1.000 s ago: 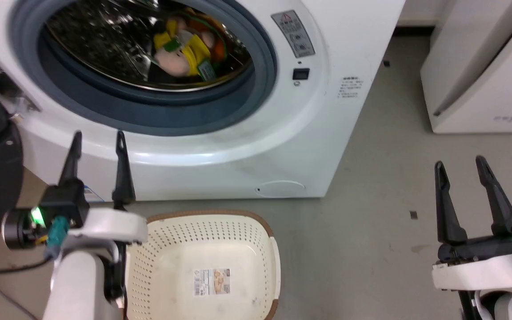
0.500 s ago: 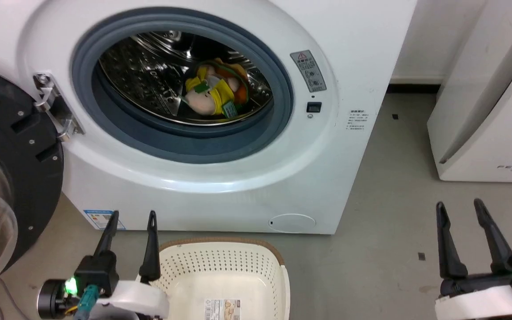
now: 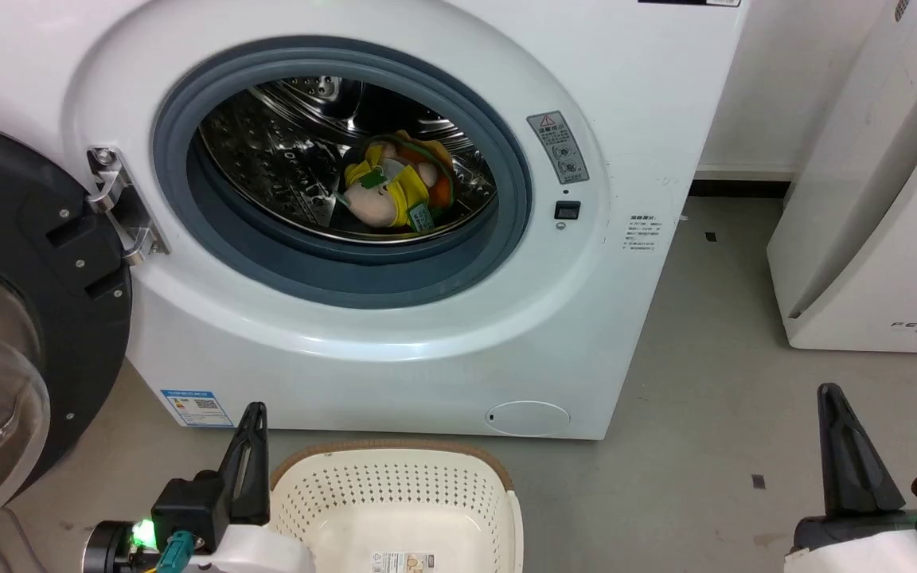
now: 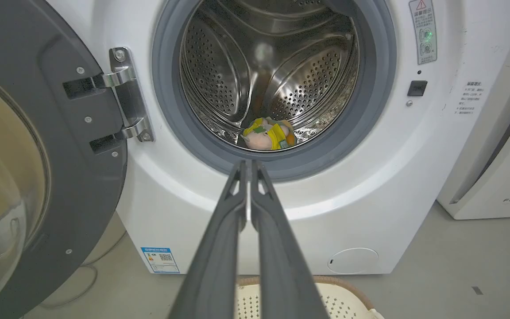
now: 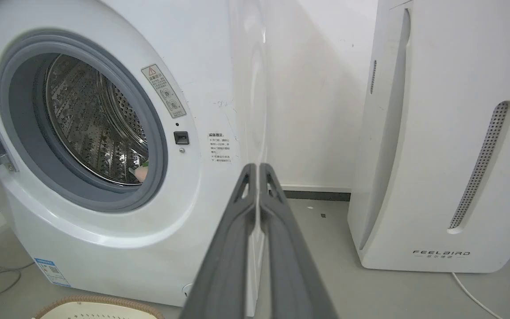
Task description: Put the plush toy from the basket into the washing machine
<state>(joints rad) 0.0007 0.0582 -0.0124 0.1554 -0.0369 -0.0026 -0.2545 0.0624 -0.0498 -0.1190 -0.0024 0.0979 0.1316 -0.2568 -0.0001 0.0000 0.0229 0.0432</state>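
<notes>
The plush toy (image 3: 391, 191) lies inside the washing machine (image 3: 641, 119), at the bottom of its steel drum (image 3: 267, 159) near the front edge. The basket (image 3: 391, 447) stands on the floor (image 3: 705, 398) in front, holding no toy. Our left fingers (image 4: 233, 212) and right fingers (image 5: 241, 212) are pressed together, gripping nothing. We judge the toy light, soft and squashy (best pinched around its yellow body).

Glossy steel drum (image 4: 281, 66); perforated plastic basket (image 3: 395, 487)
</notes>
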